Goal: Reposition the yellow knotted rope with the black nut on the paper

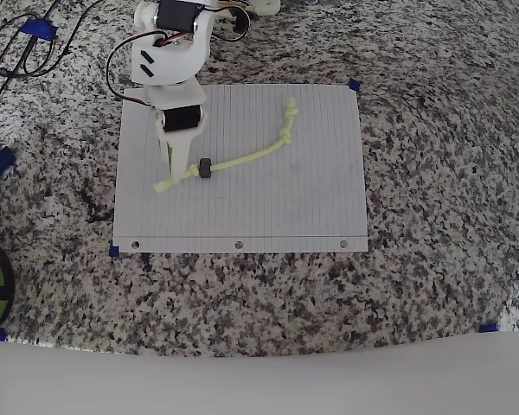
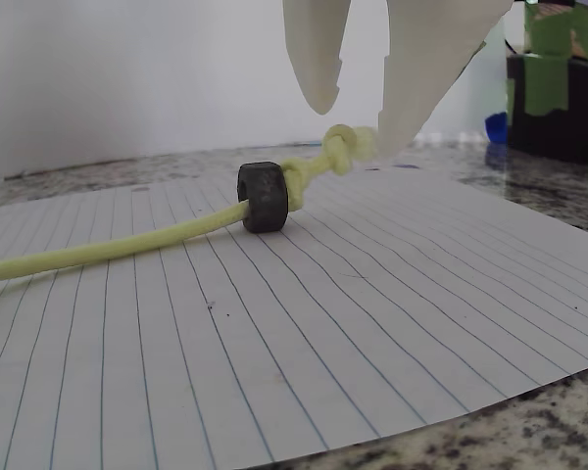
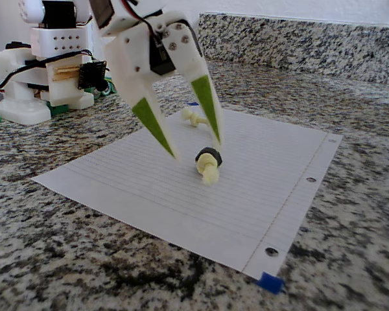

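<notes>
While the jaws are held wide apart, nothing is gripped between them: the white plastic gripper (image 3: pixel 196 149) is seen in the fixed view poised over the knotted end of the yellow knotted rope (image 1: pixel 242 161), green lining shown on its tapered fingers (image 3: pixel 154 124). Only in the wrist view is the black nut (image 2: pixel 265 197) shown threaded on the cord beside a knot. From overhead, the rope's curve across the lined paper (image 1: pixel 311 207) is revealed, blue tape (image 1: pixel 114 252) at the corners, speckled granite countertop (image 1: pixel 441 173) around. No writing is legible.

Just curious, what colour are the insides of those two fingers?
Bright green on the inner faces of the fingers, white elsewhere; the fixed view shows it best.
</notes>
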Controlling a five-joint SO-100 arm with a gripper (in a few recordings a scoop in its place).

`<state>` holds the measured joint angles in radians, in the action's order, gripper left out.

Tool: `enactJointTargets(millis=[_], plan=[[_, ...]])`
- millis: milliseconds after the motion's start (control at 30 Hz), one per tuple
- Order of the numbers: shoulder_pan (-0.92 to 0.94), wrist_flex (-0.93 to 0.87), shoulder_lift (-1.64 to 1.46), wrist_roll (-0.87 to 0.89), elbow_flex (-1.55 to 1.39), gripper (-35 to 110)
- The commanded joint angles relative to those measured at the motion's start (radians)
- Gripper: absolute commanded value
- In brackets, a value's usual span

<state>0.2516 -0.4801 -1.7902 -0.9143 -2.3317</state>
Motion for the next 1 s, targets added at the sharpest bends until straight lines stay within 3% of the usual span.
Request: enactJointTargets(millis=[0,967], plan=[[0.005,0.012,0.012,-0.008,0.048,45],[-0.035,0.074,0.121,-0.012,0.089,30]])
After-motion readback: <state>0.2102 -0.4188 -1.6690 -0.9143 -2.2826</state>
